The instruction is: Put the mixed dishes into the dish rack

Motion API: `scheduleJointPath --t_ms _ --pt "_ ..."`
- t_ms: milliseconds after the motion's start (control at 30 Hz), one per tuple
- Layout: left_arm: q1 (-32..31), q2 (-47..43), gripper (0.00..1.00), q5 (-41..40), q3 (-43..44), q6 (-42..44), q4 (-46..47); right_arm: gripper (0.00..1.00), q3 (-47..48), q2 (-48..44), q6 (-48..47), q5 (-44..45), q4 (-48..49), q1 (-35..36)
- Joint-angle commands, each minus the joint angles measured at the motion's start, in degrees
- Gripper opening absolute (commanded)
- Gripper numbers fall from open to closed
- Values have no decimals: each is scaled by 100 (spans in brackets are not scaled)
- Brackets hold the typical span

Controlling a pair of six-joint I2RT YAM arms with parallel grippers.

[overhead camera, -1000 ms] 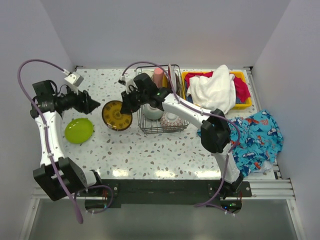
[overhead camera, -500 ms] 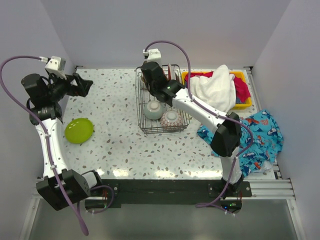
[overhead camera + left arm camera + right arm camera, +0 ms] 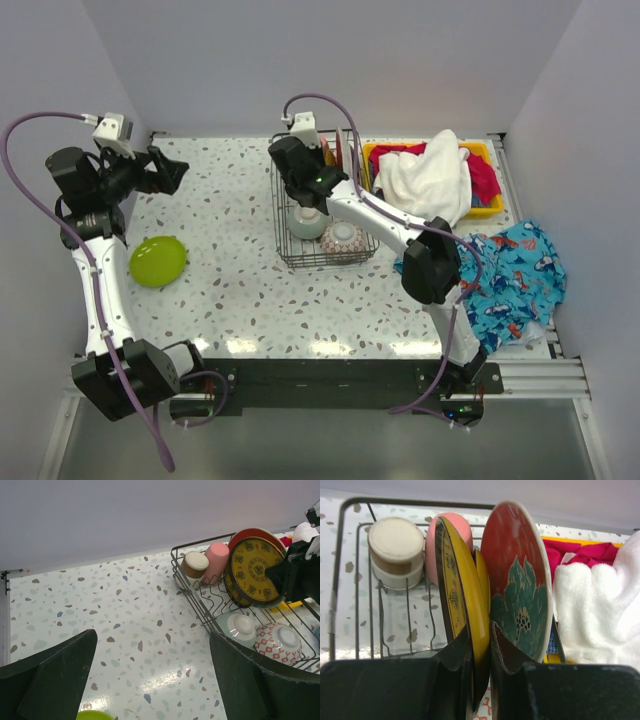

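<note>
Right now the right gripper is pinched nearly closed on the rim of an amber patterned plate. That plate stands on edge at the far end of the dish rack and has not been let go. Just right of it in the rack a second amber plate shows as a thin sliver, then the red plate. At the rack's far left corner sit the pink cup and the metallic cup. The pale green bowl and the patterned bowl lie upside down at the rack's near end.

The left gripper is spread wide with nothing in it, raised well left of the rack.

By my reading 7 dishes are in the rack and 1 is left: the lime-green plate, on the table well left of the rack.
</note>
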Motion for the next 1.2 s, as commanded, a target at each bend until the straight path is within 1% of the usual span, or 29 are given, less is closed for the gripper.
scheduleJointPath --t_ms 0,267,533,867,1033,1067,1100,1167 --pt "-59 -67 100 -87 18 50 -48 0 285 -107 359 660 -163 -11" --pt "-103 -14 100 -61 -79 50 -39 0 48 -124 342 739 -242 -64" --pt "-155 56 100 -61 -106 -38 22 0 -40 139 386 704 -348 -134" --pt "-226 65 100 -210 -193 182 -153 0 -84 526 202 713 -49 -204" --pt "-252 65 100 -237 -325 209 -180 0 -189 596 148 564 -40 -213" --pt "-243 56 100 -228 -343 209 -189 1 -216 579 149 529 -57 -213" --pt "-252 65 100 -202 -369 209 -206 10 -234 561 149 468 -75 -205" --pt "-252 65 100 -193 -404 209 -233 22 -278 491 131 397 -93 -213"
